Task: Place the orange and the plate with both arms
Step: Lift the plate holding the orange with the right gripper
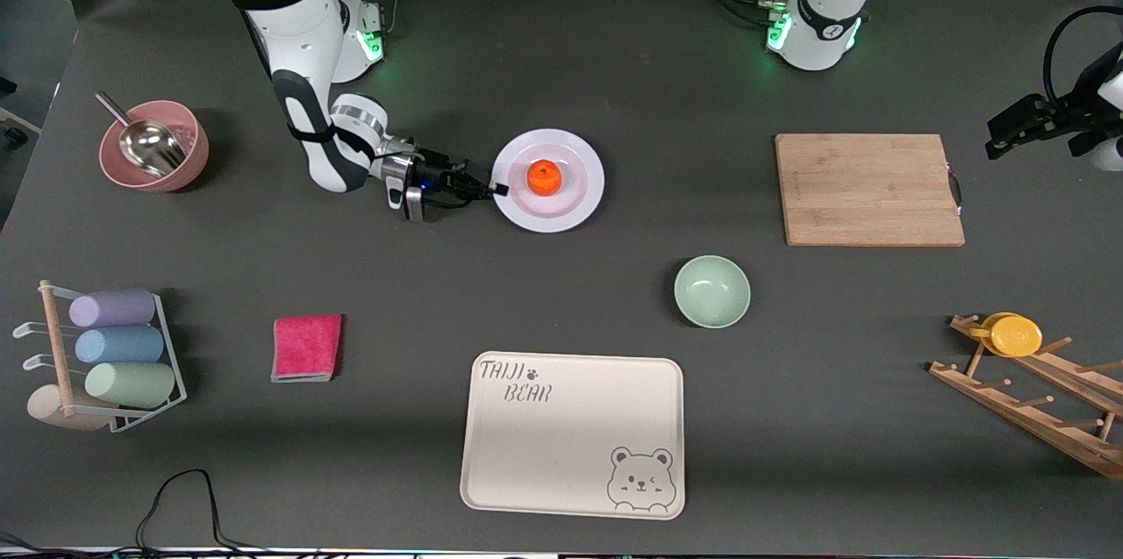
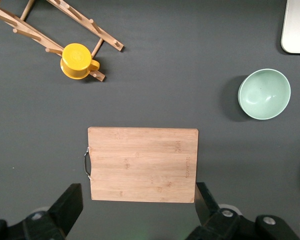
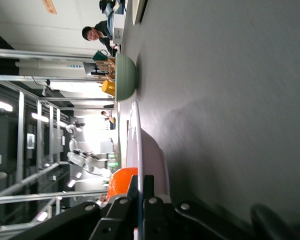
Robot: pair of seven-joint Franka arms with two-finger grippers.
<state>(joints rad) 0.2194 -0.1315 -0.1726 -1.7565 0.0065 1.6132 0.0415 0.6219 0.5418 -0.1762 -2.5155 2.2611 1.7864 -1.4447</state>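
Observation:
The orange [image 1: 544,177] lies in the middle of the pale plate [image 1: 579,160], which is held just above the table near the right arm's base. My right gripper [image 1: 496,189] is low at the plate's edge and shut on its rim. In the right wrist view the rim [image 3: 134,145] runs between the closed fingers [image 3: 149,185], with the orange [image 3: 121,181] just past them. My left gripper [image 1: 1009,136] hangs open and empty high over the left arm's end of the table; its fingers [image 2: 70,202] frame the wooden cutting board [image 2: 142,164].
The cutting board [image 1: 869,189] lies toward the left arm's end. A mint-green bowl [image 1: 711,290] and a beige bear tray [image 1: 572,433] sit nearer the camera. A pink bowl with a scoop [image 1: 153,145], red cloth [image 1: 306,347], cup rack [image 1: 114,357] and wooden rack with yellow cup [image 1: 1013,334] line the ends.

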